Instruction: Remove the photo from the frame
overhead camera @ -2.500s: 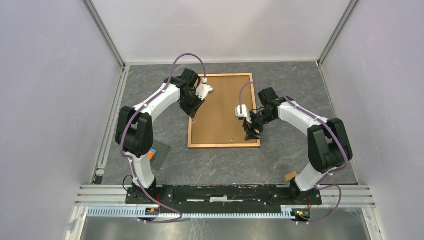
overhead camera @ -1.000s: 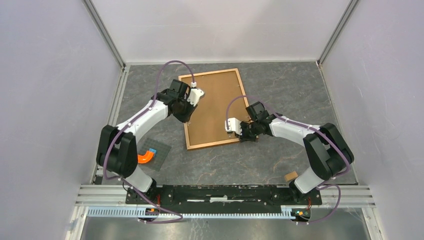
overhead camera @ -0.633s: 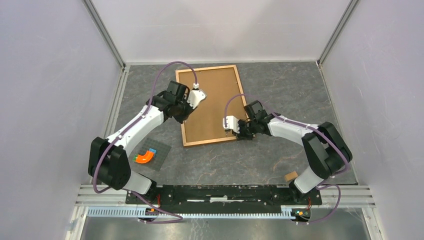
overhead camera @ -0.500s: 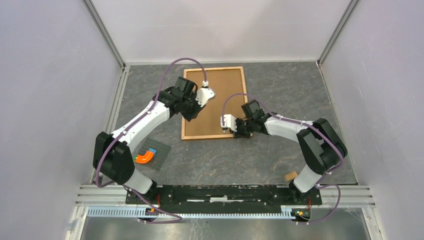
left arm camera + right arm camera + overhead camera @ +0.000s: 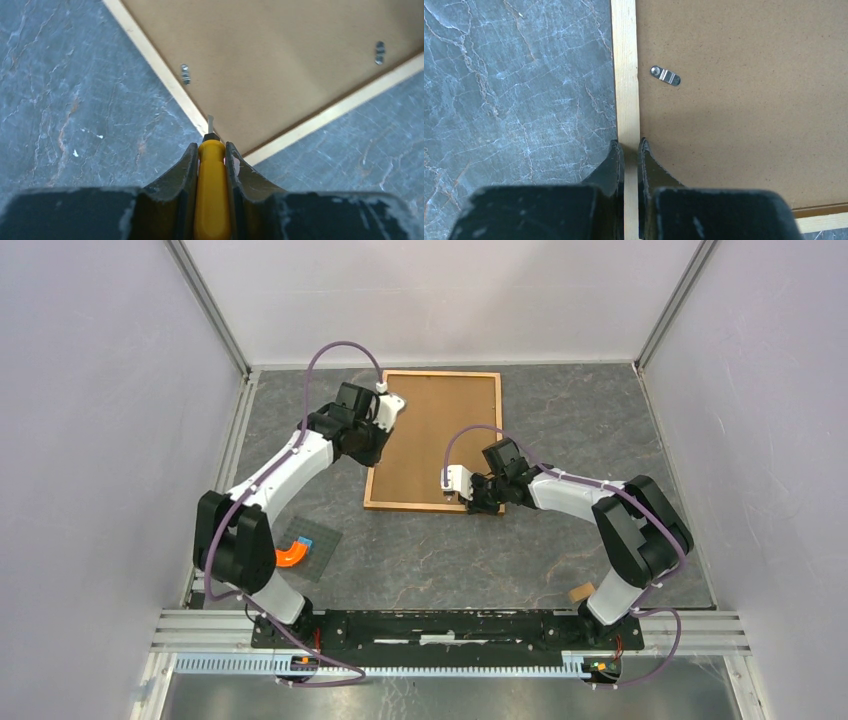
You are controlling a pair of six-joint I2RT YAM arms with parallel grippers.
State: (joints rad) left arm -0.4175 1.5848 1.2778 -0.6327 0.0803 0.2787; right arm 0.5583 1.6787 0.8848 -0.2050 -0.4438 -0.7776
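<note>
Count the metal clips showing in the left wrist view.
2. One clip by the frame border left of centre, just beyond the screwdriver tip; the other by the adjoining border, far right. Others may lie outside this view.

Grey marbled table (image 5: 420,560): frame (image 5: 445,430) flat, back up, far centre; grey plate (image 5: 320,539) with orange block (image 5: 289,554) near left; tan scrap (image 5: 581,592) near right.

Left claw (image 5: 212,150) clamped, right claw (image 5: 630,148) pinched closed — both angled downward.
</note>
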